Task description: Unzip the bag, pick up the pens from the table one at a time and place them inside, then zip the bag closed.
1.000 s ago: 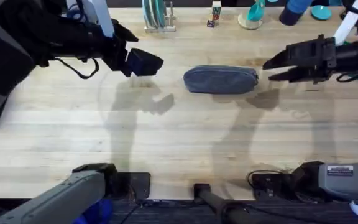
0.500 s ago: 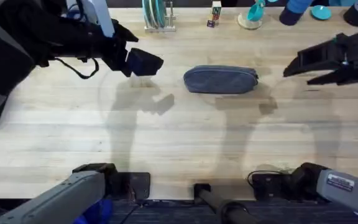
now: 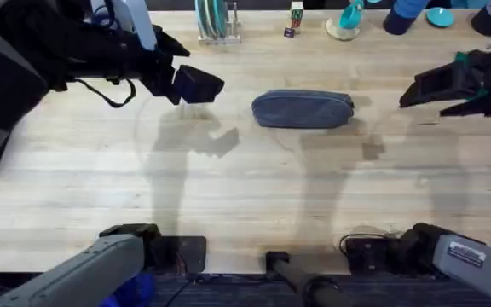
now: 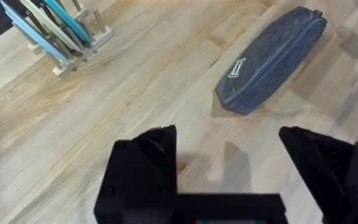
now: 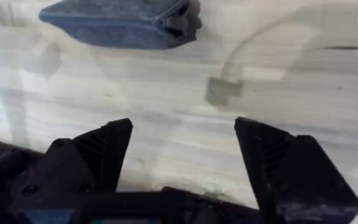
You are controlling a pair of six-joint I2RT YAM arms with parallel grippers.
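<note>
Both arms matte black with grey base links. Left gripper (image 3: 196,85): blocky black fingers, looped black cable. Right gripper (image 3: 412,92): angular, ribbed inner faces; white label near base.

Bag (image 3: 303,109) zipped, flat mid-tabletop (image 3: 245,196). Left gripper (image 3: 196,85) and right gripper (image 3: 416,92) flank it, both apart, empty.

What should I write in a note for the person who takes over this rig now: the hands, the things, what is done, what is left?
Left hand: open, holding nothing, above the table to the left of the bag.
Right hand: open, holding nothing, off to the right of the bag.
The bag lies flat at mid-table and looks zipped shut. No pens lie on the table; probably they are inside.
Done, as it appears: pens in, zip closed.
Left: check the zip is fully closed, then retract the arms.
</note>
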